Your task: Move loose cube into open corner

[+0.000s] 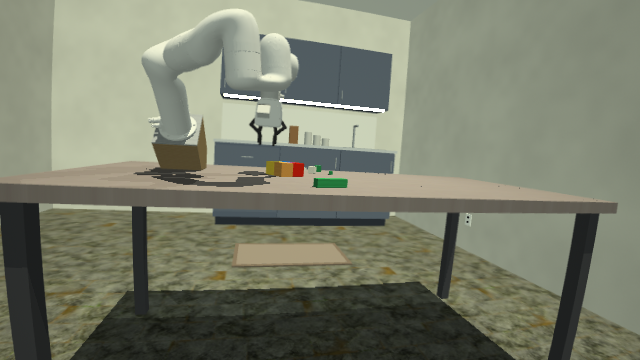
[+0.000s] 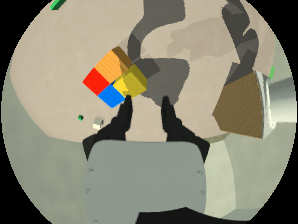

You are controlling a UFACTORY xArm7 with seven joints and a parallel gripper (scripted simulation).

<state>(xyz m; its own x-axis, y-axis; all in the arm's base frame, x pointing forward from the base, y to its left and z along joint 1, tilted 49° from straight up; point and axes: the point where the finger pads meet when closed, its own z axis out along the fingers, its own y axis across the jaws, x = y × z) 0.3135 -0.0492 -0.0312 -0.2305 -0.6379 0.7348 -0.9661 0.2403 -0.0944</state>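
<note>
Four cubes stand together in a two-by-two group on the table (image 1: 450, 196). In the wrist view they are orange (image 2: 108, 67), red (image 2: 99, 83), blue (image 2: 112, 98) and yellow (image 2: 133, 82); the yellow one lies partly in the arm's shadow. In the exterior view I see yellow (image 1: 271, 168), orange (image 1: 286, 169) and red (image 1: 298, 169) in a row, and the blue one is hidden. My gripper (image 1: 266, 141) (image 2: 147, 102) hangs well above the table, a little left of the group. Its fingers stand apart with nothing between them.
A green bar (image 1: 330, 183) lies to the right of the cubes. A small white block (image 1: 312, 169) (image 2: 97, 123) and small green bits (image 1: 318, 168) lie near them. A brown box (image 1: 180, 152) (image 2: 241, 106) stands at the arm's base.
</note>
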